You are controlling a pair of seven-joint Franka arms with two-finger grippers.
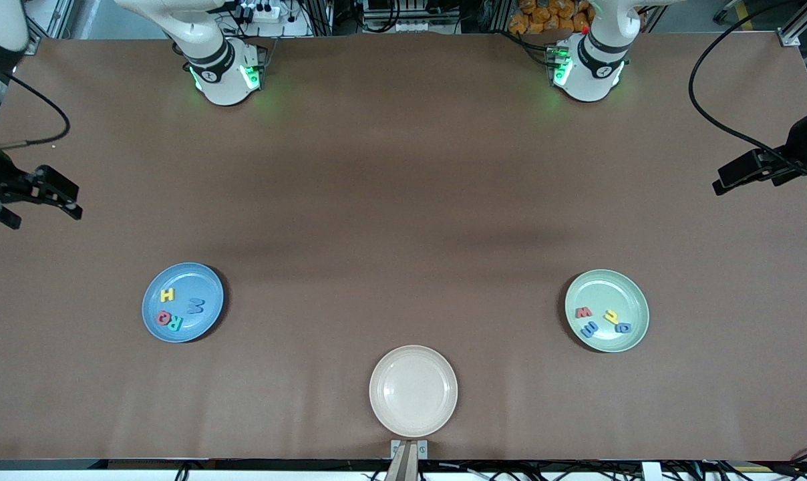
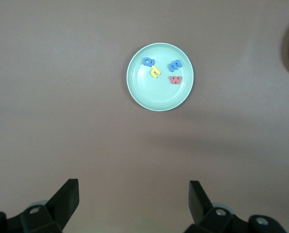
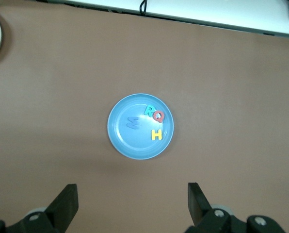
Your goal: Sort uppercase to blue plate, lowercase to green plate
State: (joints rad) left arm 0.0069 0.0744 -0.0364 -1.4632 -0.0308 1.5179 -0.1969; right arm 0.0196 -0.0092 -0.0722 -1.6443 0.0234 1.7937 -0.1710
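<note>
Both arms drawn back — left claw and right claw wide-fingered.

The blue plate sits toward the right arm's end of the table and holds the yellow H, red Q, teal-green R and blue M. The green plate sits toward the left arm's end, carrying the red w, a blue m, a yellow letter, perhaps a d or p, and a blue a. A cream plate lies between them, nearer the camera. The right gripper and left gripper hang open at the table's ends.
</note>
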